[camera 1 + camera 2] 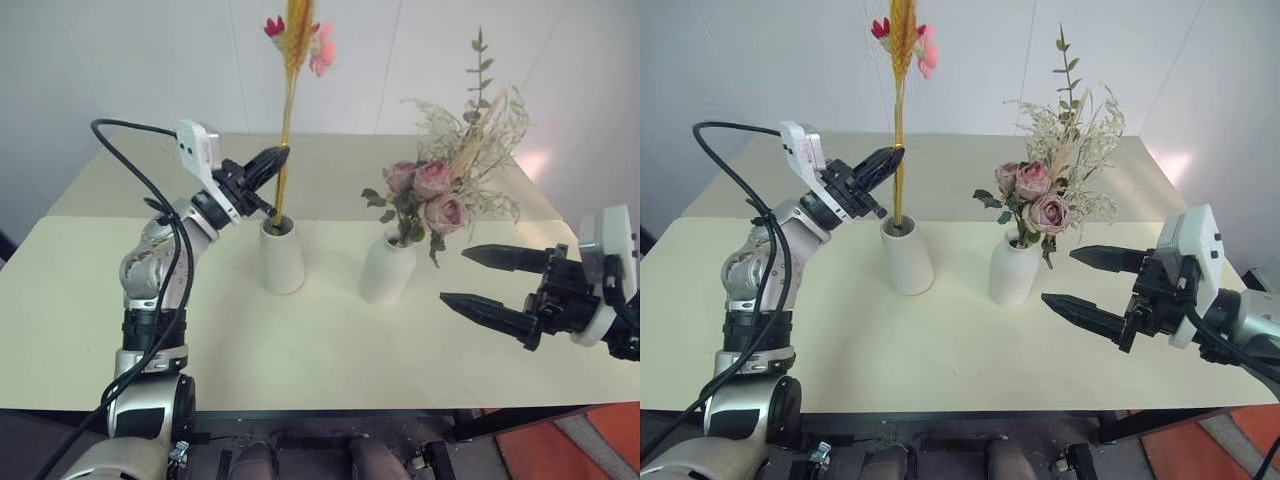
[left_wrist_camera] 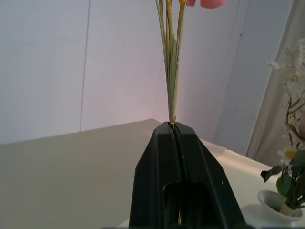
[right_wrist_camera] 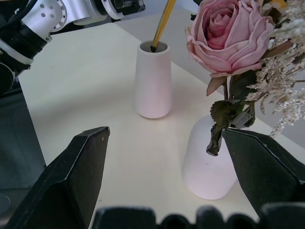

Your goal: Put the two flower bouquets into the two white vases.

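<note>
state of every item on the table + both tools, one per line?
wheat bunch: upright, stems in cone vase, held
cone vase: upright
rose bouquet: in bottle vase
bottle vase: upright
left tool: shut on wheat bunch
right tool: open, holding nothing

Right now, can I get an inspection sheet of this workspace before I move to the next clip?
Surface: cream table, bare around the vases.
Job's things: wheat bunch upright, stems in the cone vase; rose bouquet in the rounded vase.
Clutter: nothing seen.
Grippers: left gripper shut on the wheat bunch stems; right gripper open, empty, beside the rounded vase.
Cables: black cable looping over the left arm.
Surroundings: white wall behind.
</note>
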Robot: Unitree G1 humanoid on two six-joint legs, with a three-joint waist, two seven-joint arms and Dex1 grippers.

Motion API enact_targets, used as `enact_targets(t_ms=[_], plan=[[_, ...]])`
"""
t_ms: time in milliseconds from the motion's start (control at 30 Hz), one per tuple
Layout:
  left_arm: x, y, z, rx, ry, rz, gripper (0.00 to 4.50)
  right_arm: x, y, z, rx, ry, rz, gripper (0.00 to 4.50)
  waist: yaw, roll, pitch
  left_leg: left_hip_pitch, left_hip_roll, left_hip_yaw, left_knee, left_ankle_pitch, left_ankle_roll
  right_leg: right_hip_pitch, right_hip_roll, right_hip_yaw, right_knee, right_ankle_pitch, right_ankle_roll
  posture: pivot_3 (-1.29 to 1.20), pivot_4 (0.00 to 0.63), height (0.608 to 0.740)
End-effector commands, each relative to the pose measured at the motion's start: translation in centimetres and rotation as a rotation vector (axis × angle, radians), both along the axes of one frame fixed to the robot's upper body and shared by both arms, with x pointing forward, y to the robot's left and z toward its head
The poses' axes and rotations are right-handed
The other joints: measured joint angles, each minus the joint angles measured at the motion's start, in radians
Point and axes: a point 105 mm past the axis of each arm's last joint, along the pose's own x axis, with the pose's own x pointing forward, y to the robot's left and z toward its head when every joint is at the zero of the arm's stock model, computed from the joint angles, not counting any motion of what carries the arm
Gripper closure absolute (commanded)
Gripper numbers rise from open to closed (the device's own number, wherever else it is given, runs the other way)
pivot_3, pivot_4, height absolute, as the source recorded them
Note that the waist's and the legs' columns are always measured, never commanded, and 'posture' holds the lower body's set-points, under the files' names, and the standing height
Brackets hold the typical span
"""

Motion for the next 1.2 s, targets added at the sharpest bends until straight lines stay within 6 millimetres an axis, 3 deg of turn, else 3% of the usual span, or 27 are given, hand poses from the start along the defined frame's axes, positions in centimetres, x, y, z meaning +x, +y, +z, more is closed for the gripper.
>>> enact_targets(t_ms=[33, 100, 333, 467, 700, 933, 1200], plan=[[-0.9, -0.2, 0.2, 0.042, -0.031, -0.015, 4.06, 0.0, 0.1, 1.1, 0.01, -0.068, -0.002, 0.0, -0.001, 0.0, 0.0, 0.0, 0.0, 0.0, 0.0, 0.0, 0.0, 0.0, 0.0, 0.0, 0.0, 0.0, 0.0, 0.0, 0.15, 0.74], [-1.2, 0.0, -0.1, 0.058, -0.019, -0.026, 3.61, 0.0, 0.1, 1.0, 0.007, -0.067, -0.004, 0.0, -0.001, 0.0, 0.0, 0.0, 0.0, 0.0, 0.0, 0.0, 0.0, 0.0, 0.0, 0.0, 0.0, 0.0, 0.0, 0.0, 0.15, 0.74], [-3.1, 2.0, 0.0, 0.124, -0.004, -0.057, 1.35, 0.5, -0.2, 1.0, 0.006, -0.071, -0.017, 0.0, -0.006, 0.0, 0.0, 0.0, 0.0, 0.0, 0.0, 0.0, 0.0, 0.0, 0.0, 0.0, 0.0, 0.0, 0.0, 0.0, 0.15, 0.74], [-6.1, 4.8, -0.2, 0.266, 0.02, -0.083, 0.06, 0.6, -0.4, 0.7, 0.001, -0.057, -0.018, 0.0, -0.01, 0.0, 0.0, 0.001, 0.001, 0.0, -0.001, 0.0, 0.0, -0.001, 0.0, 0.0, 0.001, 0.0, 0.0, 0.0, 0.15, 0.74], [-10.5, 7.7, -1.2, 0.604, -0.032, -0.042, 0.02, 1.9, -1.3, -0.1, -0.008, -0.031, -0.05, 0.0, -0.014, 0.0, 0.0, 0.0, 0.001, 0.001, -0.001, 0.0, 0.0, -0.002, -0.001, 0.0, 0.0, -0.004, -0.006, 0.0, 0.15, 0.74], [-12.4, 9.1, -0.8, 0.615, -0.034, 0.024, 0.02, 3.6, -2.4, -0.3, -0.042, -0.026, -0.066, 0.0, -0.01, 0.0, 0.0, 0.0, 0.002, 0.002, -0.001, 0.0, 0.0, -0.003, -0.001, 0.0, -0.001, -0.005, -0.008, 0.0, 0.15, 0.74], [-12.9, 8.6, -0.9, 0.56, -0.041, 0.048, 0.02, 5.0, -3.9, 0.7, -0.083, -0.042, -0.083, 0.0, -0.009, 0.0, 0.0, 0.0, 0.002, 0.003, -0.001, 0.0, 0.0, -0.003, -0.001, 0.0, 0.0, -0.005, -0.008, 0.0, 0.15, 0.74]])
